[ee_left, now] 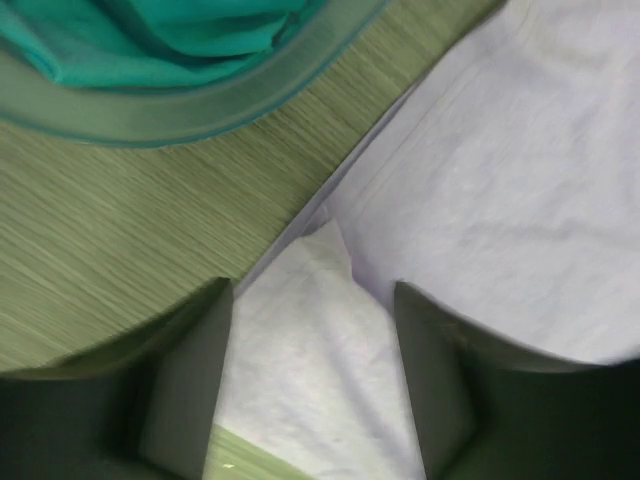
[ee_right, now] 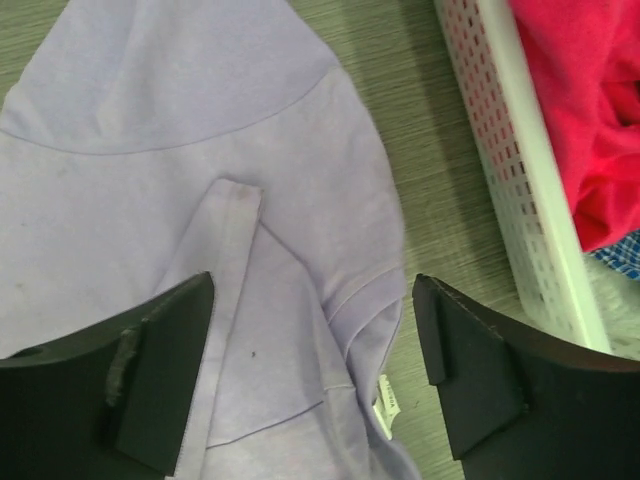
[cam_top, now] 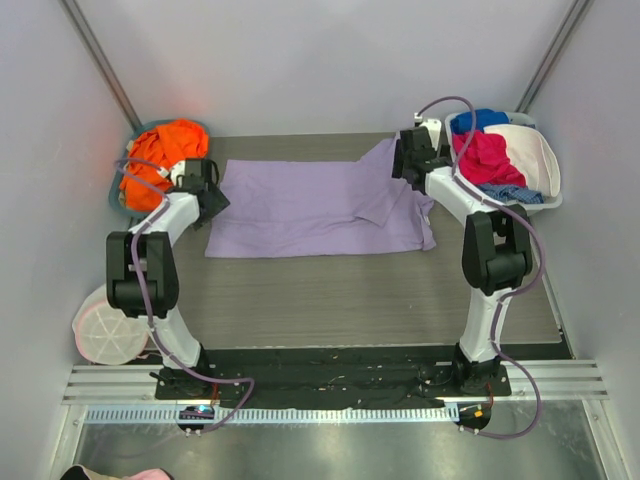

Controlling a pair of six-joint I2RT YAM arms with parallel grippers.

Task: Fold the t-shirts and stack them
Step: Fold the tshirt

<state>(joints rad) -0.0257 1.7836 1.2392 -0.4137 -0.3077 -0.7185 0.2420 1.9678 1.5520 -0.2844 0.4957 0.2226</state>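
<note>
**Top external view:** the lavender t-shirt (cam_top: 320,205) lies flat across the far table (cam_top: 350,300) and is judged part-folded. The left tool (cam_top: 212,200) is at its left edge, the right tool (cam_top: 405,160) at its right.

**Left wrist view:** the left tool (ee_left: 312,340) is unclenched and grips nothing. It hangs over a shirt corner beside the teal basket (ee_left: 200,110).

**Right wrist view:** the right tool (ee_right: 312,350) is spread wide and empty above the tucked sleeve (ee_right: 230,260). The next fold probably calls for a fresh grip at each end.
</note>
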